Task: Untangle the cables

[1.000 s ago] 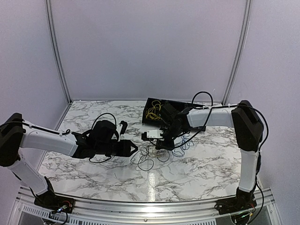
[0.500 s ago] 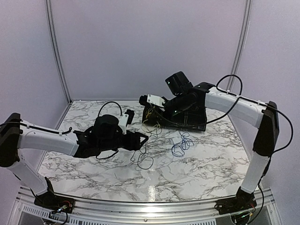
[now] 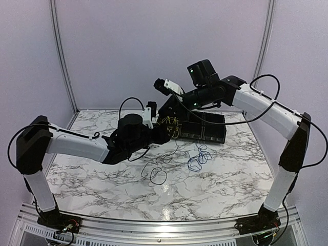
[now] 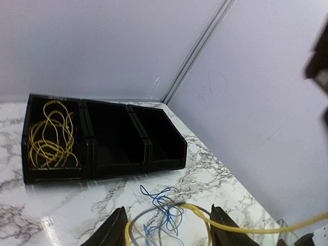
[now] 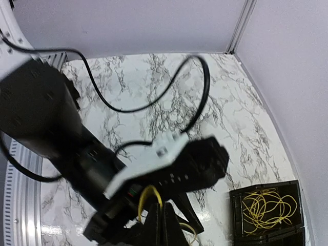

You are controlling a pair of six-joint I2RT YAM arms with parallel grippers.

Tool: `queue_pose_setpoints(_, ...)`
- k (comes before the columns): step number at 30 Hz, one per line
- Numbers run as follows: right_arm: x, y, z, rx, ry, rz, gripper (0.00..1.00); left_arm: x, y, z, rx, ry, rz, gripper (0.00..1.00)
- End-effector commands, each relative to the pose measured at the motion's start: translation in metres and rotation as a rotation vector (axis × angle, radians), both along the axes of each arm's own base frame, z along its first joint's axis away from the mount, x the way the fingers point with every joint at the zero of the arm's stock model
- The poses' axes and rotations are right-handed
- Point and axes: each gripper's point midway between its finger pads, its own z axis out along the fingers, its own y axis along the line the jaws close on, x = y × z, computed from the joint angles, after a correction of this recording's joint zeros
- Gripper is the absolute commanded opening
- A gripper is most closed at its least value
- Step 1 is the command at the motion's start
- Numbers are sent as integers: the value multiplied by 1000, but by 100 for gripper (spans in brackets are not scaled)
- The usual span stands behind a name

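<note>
My right gripper [image 3: 173,108] is raised above the table near the bin and is shut on a yellow cable [image 5: 147,197], which loops out beside its closed fingers [image 5: 164,225]. That yellow cable [image 4: 241,221] runs taut between my left gripper's open fingers [image 4: 117,231] and off to the right. My left gripper [image 3: 168,134] hovers just below the right one. A blue cable [image 3: 197,156] lies on the table right of both grippers; it also shows in the left wrist view [image 4: 163,204]. A black cable [image 3: 156,173] lies in loops below the left gripper.
A black three-compartment bin [image 3: 205,134] stands at the back centre; its left compartment holds a bundle of yellow cables [image 4: 48,136], the other two look empty. Walls close the back and sides. The left arm [image 5: 56,133] lies right under the right wrist.
The right gripper has lifted off the table and swung up and back with the yellow cable. The left arm has reached right and back toward the bin. The blue cable was left on the table.
</note>
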Motion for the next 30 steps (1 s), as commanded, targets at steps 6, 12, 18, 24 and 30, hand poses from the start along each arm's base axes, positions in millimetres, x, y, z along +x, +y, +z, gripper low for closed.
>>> queue_pose_setpoints(6, -41, 4, 159, 362, 60, 71, 0, 35, -9, -73, -143, 193, -14, 30)
queue_pose_setpoints(12, -41, -8, 222, 492, -65, 37, 0, 21, -10, -116, -124, 296, -72, 26)
queue_pose_setpoints(18, -13, -25, 238, 533, -167, -43, 0, 8, -1, -133, -104, 347, -93, 26)
queue_pose_setpoints(24, 33, -41, 209, 479, -198, -144, 0, -11, 0, -109, -121, 328, -186, 43)
queue_pose_setpoints(30, 71, -44, 154, 385, -210, -223, 0, -29, 13, -69, -127, 235, -212, 50)
